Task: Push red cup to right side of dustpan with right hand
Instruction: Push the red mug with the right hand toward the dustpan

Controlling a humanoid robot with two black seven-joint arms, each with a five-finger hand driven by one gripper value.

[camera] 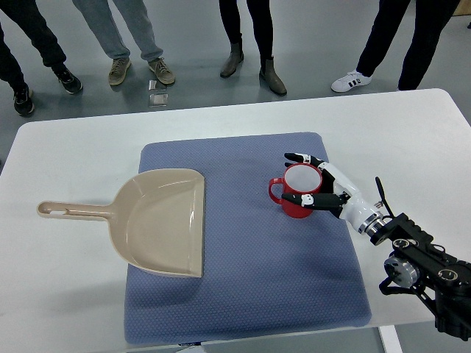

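A red cup with a white inside stands upright on the blue mat, its handle pointing left. A beige dustpan lies on the mat's left part, handle stretching left over the white table. The cup is to the right of the dustpan, with a gap of mat between them. My right hand comes in from the lower right and cups the cup's right side, the fingers behind its far rim and the thumb along its near side, touching it. The left arm does not show.
The white table extends around the mat. Several people's legs and shoes stand on the grey floor beyond the table's far edge. A small clear object lies on the floor there.
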